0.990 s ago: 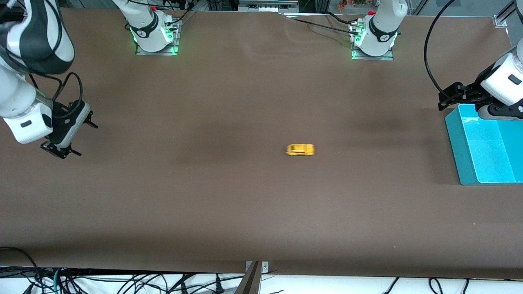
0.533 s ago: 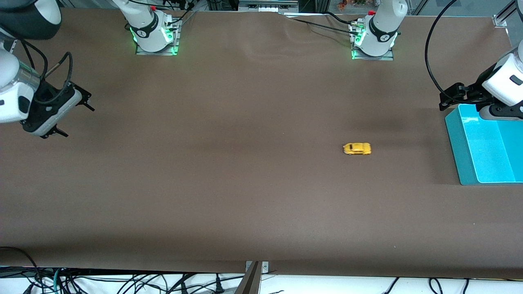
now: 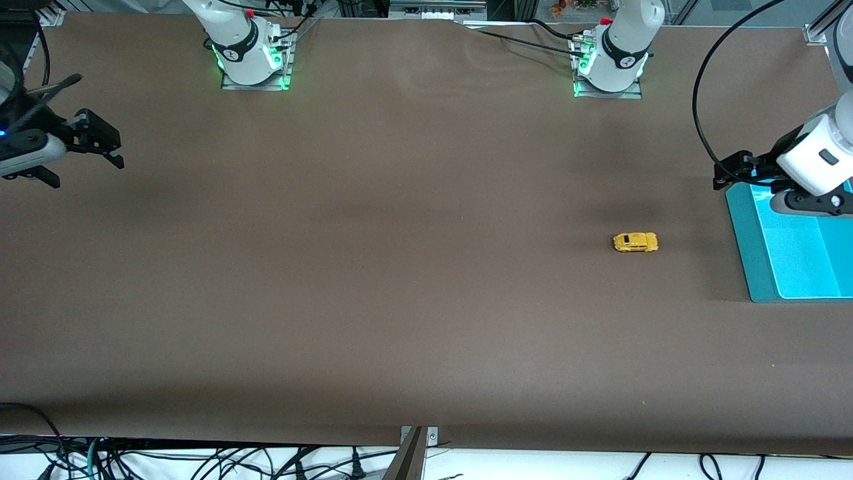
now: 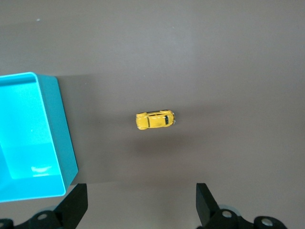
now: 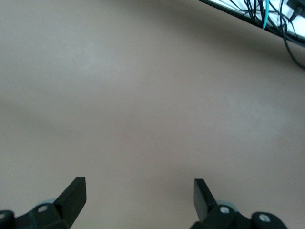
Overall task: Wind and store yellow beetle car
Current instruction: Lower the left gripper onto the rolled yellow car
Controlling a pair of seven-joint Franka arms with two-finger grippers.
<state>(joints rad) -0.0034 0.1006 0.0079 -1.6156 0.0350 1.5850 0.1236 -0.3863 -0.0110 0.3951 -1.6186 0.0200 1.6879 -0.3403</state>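
The yellow beetle car (image 3: pixel 635 242) stands on its wheels on the brown table, a short way from the teal bin (image 3: pixel 746 247) toward the right arm's end. It also shows in the left wrist view (image 4: pixel 155 120), apart from the bin (image 4: pixel 64 133). My left gripper (image 3: pixel 732 171) is open and empty, up over the bin's corner and the table beside it; its jaws (image 4: pixel 140 205) stand wide. My right gripper (image 3: pixel 106 143) is open and empty, raised over the table at the right arm's end, with only bare table under it (image 5: pixel 138 191).
The teal bin has nothing in it, as far as it shows. Both arm bases (image 3: pixel 250 50) (image 3: pixel 610 57) stand at the table's edge farthest from the front camera. Cables (image 5: pixel 267 14) hang past the table's edge nearest that camera.
The car has rolled across the table toward the left arm's end and the bin. My right gripper has pulled back and up toward the right arm's end. My left gripper shifted slightly.
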